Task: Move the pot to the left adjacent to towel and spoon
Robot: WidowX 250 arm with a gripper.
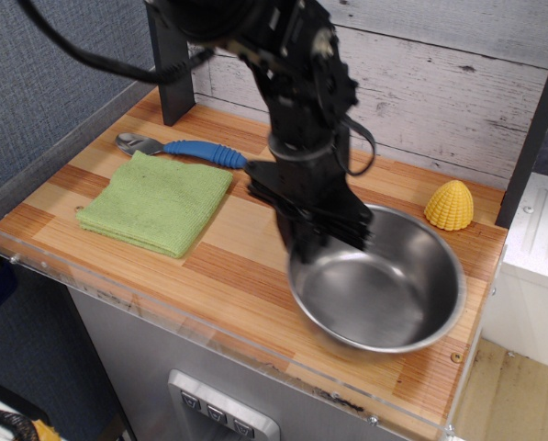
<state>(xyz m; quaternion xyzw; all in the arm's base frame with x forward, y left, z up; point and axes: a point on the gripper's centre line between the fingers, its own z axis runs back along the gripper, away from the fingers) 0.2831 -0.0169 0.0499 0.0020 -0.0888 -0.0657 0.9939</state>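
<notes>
Table: I see a wooden striped top with a clear plastic edge along the front; everything below sits on it.

Arm: I have the black arm reaching down from the upper left to the pot's near-left rim.

Pot: it sits on the right half of the table, tilted, with its left side looking raised off the wood. It is well apart from the towel, with bare wood between them.

Towel: folded light-green square, flat on the left part of the table, its far edge just beside the spoon.

Gripper: it is at the pot's left rim. The fingers meet the rim there and the jaws look clamped on the rim, one finger inside the wall and one outside, though motion blur softens the detail.

Spoon: it lies behind the towel, metal head to the left, blue handle pointing right.

Corn toy: yellow, upright near the back right, just behind the pot's far rim; I cannot tell whether they touch.
</notes>
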